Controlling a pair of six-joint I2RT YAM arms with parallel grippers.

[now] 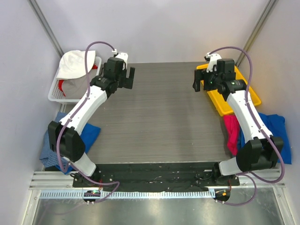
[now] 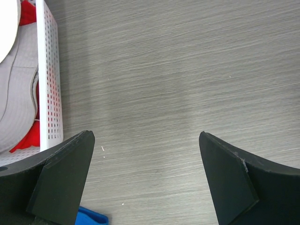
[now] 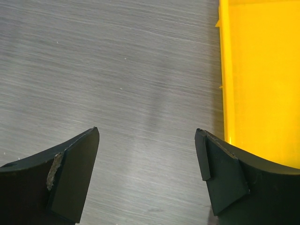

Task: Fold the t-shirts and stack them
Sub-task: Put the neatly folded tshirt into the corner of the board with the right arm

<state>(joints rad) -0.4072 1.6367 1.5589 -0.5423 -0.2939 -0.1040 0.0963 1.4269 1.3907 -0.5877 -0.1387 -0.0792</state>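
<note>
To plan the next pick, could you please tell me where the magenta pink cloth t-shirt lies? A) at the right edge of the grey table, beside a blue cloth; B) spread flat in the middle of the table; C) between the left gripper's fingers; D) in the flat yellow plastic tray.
A: the top view shows the magenta pink t-shirt at the right edge of the grey table, next to a blue cloth.

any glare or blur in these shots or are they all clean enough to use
Top external: soft, even light, everything sharp, only a mild sheen on the metal strip at the near edge. Left wrist: the table grain is crisp, with a faint pale vertical band across it. Right wrist: a soft bright streak on the table, and the yellow tray is vivid but not blown out.
</note>
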